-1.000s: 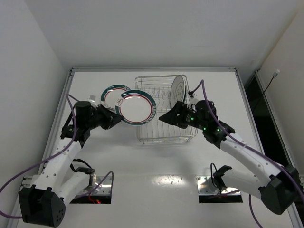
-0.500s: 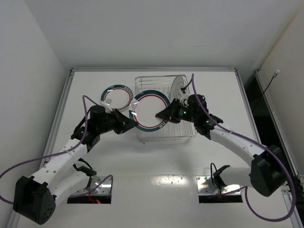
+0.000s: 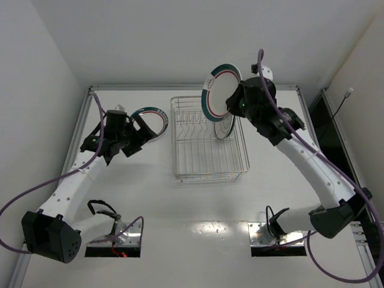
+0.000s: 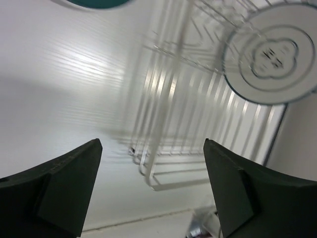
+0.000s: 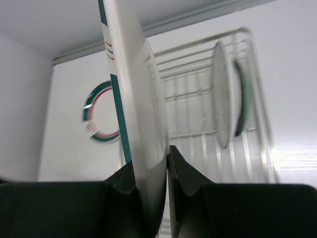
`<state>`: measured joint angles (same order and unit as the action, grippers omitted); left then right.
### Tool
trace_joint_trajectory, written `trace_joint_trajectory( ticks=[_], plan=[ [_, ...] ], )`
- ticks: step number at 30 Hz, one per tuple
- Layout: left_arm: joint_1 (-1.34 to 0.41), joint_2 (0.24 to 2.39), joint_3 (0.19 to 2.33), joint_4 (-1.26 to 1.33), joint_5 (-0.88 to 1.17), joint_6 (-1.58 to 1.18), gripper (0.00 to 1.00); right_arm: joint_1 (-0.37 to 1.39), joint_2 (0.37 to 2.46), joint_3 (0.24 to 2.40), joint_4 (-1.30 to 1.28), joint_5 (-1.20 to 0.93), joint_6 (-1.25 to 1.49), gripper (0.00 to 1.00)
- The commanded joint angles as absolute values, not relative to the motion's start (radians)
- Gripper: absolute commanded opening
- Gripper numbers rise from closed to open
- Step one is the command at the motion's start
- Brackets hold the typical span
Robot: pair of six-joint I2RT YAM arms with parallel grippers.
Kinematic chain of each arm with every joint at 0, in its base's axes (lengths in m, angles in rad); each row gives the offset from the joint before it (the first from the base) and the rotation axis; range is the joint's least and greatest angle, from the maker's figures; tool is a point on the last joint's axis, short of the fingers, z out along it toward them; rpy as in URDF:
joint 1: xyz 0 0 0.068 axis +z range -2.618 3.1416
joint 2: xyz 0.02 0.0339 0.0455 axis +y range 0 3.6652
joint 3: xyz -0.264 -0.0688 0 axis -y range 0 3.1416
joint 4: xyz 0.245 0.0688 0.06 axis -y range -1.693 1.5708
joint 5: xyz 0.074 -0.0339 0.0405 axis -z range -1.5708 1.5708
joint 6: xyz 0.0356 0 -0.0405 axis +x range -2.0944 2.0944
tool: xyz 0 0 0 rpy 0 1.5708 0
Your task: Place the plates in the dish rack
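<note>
No text, label, brand or number can be read in any view. The dark centre motif on the white plate [image 4: 271, 52], ahead and right of the left end effector [image 4: 152, 145], is too blurred to read.

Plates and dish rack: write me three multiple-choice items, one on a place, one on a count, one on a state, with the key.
1. The free ringed plate lies:
A) right of the dish rack
B) left of it
C) inside it

2. Plates with green-and-red ringed rims in view:
A) one
B) four
C) two

3. The left claw is:
A) open and empty
B) shut on a plate
C) shut on a rack wire

Key:
1 B: it lies flat on the table beside the rack's left wall.
2 C: the free one, plus the held plate upright in the right claw.
3 A: nothing sits between its spread fingers.
</note>
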<state>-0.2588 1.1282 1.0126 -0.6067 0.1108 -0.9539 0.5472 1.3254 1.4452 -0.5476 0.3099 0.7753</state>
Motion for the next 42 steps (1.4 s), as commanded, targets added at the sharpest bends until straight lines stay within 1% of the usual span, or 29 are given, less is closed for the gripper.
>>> trace_joint_trajectory(
  ticks=[1, 2, 3, 6, 12, 19, 24, 29, 32, 34, 40, 42],
  plan=[
    [-0.194, 1.085, 1.042, -0.723, -0.032, -0.856, 0.82, 0.551, 1.442, 1.57, -0.683, 0.575, 0.62, 0.0],
    [-0.183, 1.075, 1.042, -0.723, -0.032, -0.847, 0.82, 0.551, 1.491, 1.584, -0.683, 0.6, 0.608, 0.0],
    [-0.173, 1.075, 1.042, -0.723, -0.032, -0.838, 0.85, 0.551, 1.512, 1.597, -0.692, 0.647, 0.595, 0.0],
    [-0.146, 1.075, 1.042, -0.732, -0.021, -0.796, 0.85, 0.56, 1.583, 1.618, -0.68, 0.716, 0.546, 0.0],
    [-0.1, 1.117, 1.042, -0.732, -0.021, -0.756, 0.85, 0.571, 1.69, 1.654, -0.658, 0.787, 0.482, 0.0],
    [-0.061, 1.186, 1.009, -0.699, -0.002, -0.736, 0.85, 0.58, 1.792, 1.644, -0.604, 0.773, 0.443, 0.0],
    [-0.011, 1.226, 1.009, -0.69, 0.037, -0.736, 0.85, 0.589, 1.822, 1.623, -0.58, 0.749, 0.463, 0.0],
    [-0.002, 1.236, 1.009, -0.68, 0.037, -0.727, 0.85, 0.62, 1.75, 1.597, -0.543, 0.816, 0.471, 0.0],
    [-0.002, 1.246, 0.999, -0.667, 0.046, -0.727, 0.85, 0.62, 1.759, 1.643, -0.575, 0.804, 0.471, 0.0],
    [-0.002, 1.255, 0.979, -0.657, 0.069, -0.727, 0.85, 0.62, 1.805, 1.683, -0.604, 0.804, 0.46, 0.0],
    [0.017, 1.276, 0.96, -0.638, 0.103, -0.727, 0.85, 0.62, 1.896, 1.683, -0.643, 0.753, 0.479, 0.0],
    [0.017, 1.289, 0.96, -0.628, 0.112, -0.727, 0.85, 0.611, 1.907, 1.672, -0.643, 0.712, 0.488, 0.03]
  ],
)
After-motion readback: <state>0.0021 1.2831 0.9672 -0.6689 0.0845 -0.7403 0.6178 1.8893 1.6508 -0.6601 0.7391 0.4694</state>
